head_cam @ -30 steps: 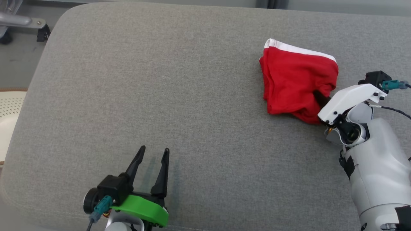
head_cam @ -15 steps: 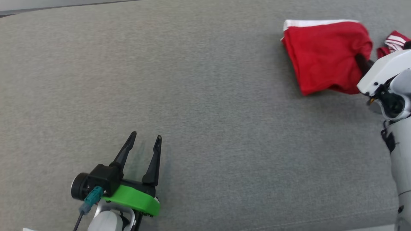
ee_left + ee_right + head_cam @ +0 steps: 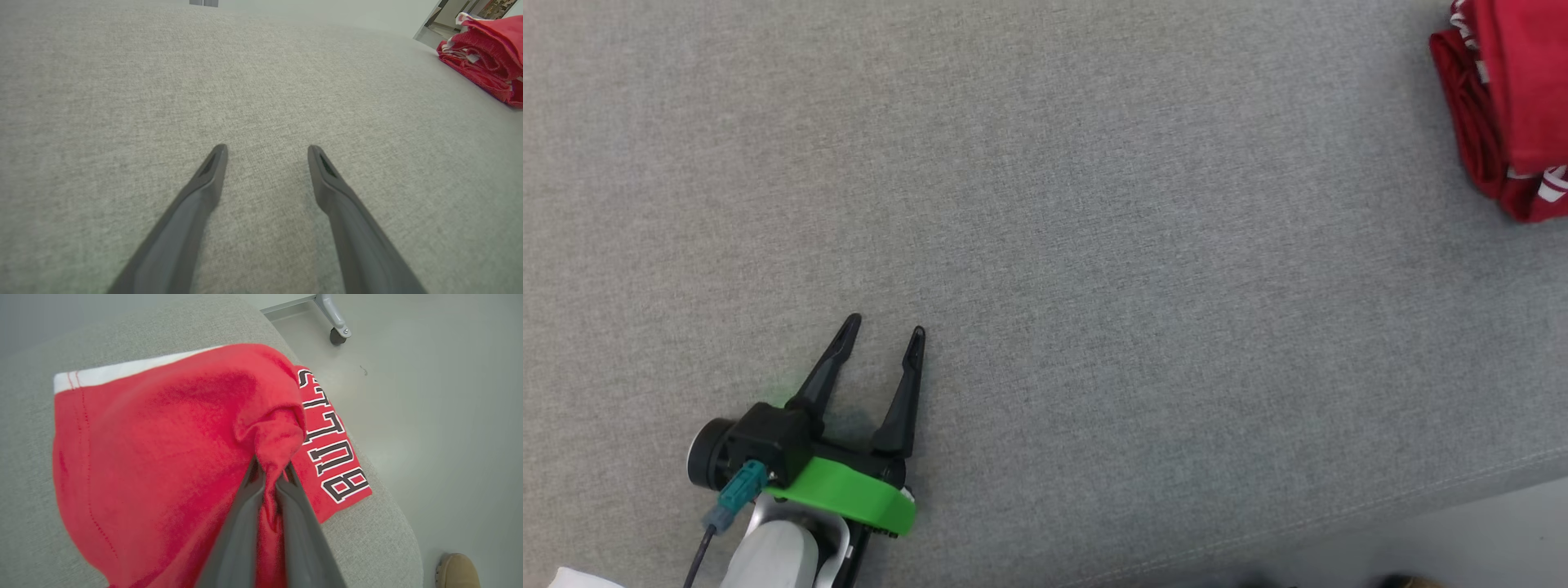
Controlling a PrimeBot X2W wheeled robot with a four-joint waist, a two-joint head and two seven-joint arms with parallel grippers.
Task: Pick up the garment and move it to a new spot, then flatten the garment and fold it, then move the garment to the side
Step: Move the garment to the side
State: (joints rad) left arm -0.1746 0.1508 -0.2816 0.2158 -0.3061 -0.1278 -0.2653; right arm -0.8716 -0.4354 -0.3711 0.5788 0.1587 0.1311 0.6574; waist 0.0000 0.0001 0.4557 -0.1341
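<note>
Both jaws of my right gripper [image 3: 271,467] pinch a bunched fold of the garment [image 3: 155,428], which lies at a corner of the cushion [image 3: 1094,286], lettered part near the edge; gripping a bunch should lift it whole. My left gripper [image 3: 885,325] is down at the cushion, spread wide, empty, clear of the path.

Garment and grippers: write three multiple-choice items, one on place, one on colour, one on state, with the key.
1. In the head view the garment lies at: A lower left; B upper right; C centre.
2. Its edge band is: A white; B blue; C yellow.
3. The right gripper is: A open and empty; B holding a cup; C shut on the garment.
Key: 1 B, red cloth sits in that corner; 2 A, a pale strip runs along the hem; 3 C, fabric is pinched in its closed jaws.
</note>
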